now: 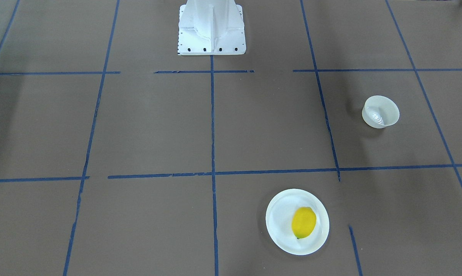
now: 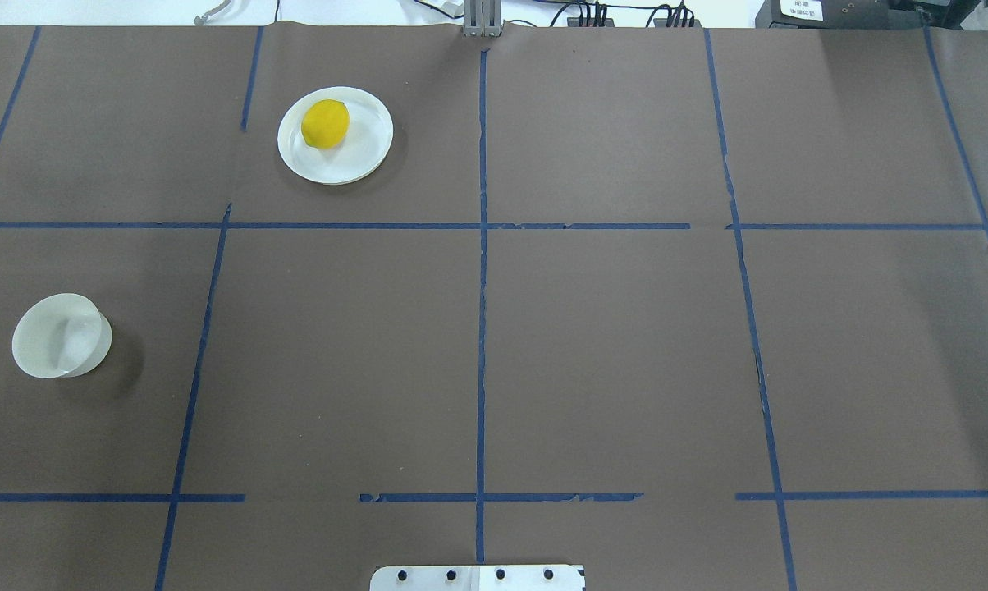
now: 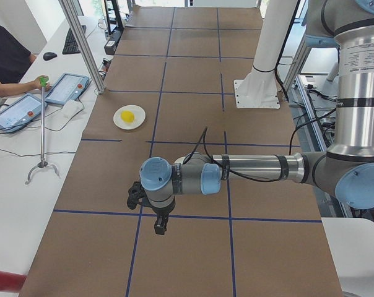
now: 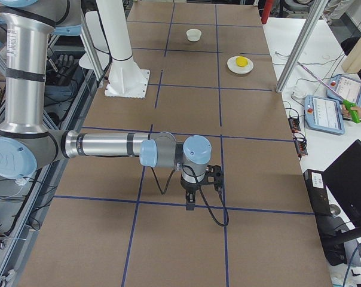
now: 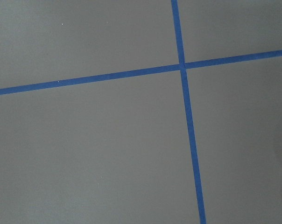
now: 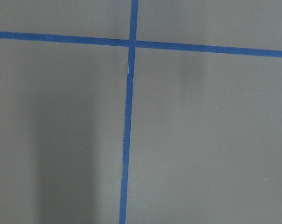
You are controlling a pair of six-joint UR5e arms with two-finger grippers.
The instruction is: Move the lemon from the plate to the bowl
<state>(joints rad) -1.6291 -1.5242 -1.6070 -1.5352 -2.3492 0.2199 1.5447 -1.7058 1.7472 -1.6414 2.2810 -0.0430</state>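
The yellow lemon point(image 1: 304, 222) lies on the flat white plate point(image 1: 281, 214), right of the plate's middle in the front-facing view; it also shows in the overhead view point(image 2: 325, 123) on the plate point(image 2: 363, 144). The small deep white bowl point(image 1: 380, 111) stands empty and apart from the plate; in the overhead view the bowl point(image 2: 61, 335) is at the left edge. My left gripper point(image 3: 160, 226) hangs over the table, far from both dishes. My right gripper point(image 4: 189, 203) hangs over the other end. I cannot tell whether either is open or shut.
The table is covered in brown paper with a grid of blue tape lines point(image 2: 482, 246). The white robot base point(image 1: 212, 27) stands at the table's edge. Tablets point(image 3: 66, 88) and a person's arm are on a side desk beyond the plate.
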